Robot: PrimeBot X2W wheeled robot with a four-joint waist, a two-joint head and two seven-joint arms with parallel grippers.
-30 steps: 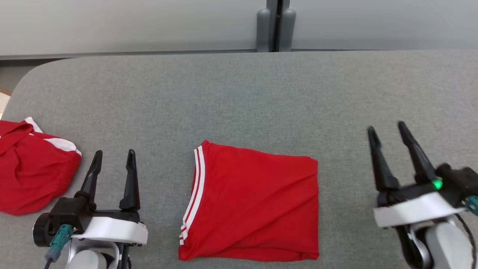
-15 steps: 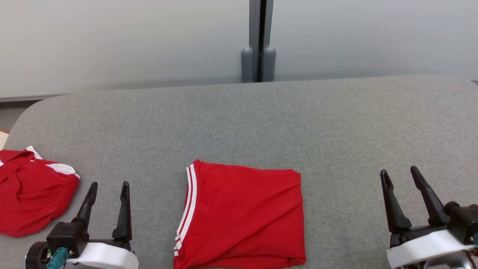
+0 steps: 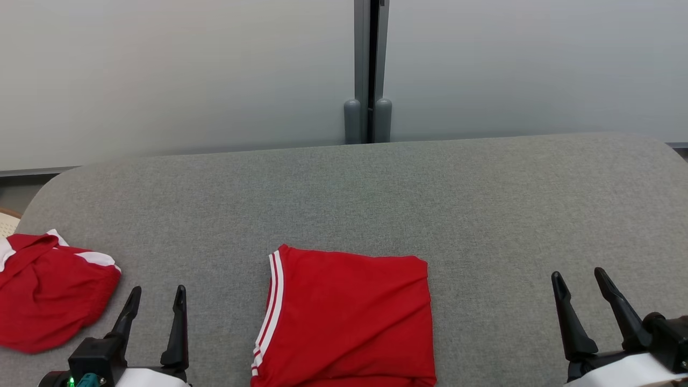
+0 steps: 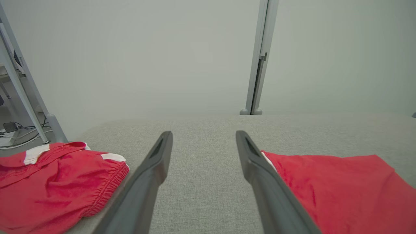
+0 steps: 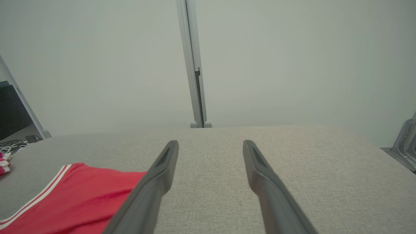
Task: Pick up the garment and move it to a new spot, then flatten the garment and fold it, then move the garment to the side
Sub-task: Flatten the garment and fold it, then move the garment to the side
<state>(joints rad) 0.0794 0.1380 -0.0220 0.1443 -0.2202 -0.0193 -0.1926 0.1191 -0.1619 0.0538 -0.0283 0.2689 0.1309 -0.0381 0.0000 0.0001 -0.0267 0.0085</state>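
The folded red garment (image 3: pixel 346 322) lies flat at the near middle of the grey desk (image 3: pixel 376 199), between the left claw (image 3: pixel 157 290) and right claw (image 3: pixel 578 273) — both released, empty, clear of it. A crumpled red garment (image 3: pixel 48 290) lies far left.

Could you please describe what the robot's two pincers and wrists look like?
Both the left pincer and right pincer have two long, black, tapering fingers on a black block, backed by a white wrist cuff. A teal connector with a small green light sits on the left wrist.
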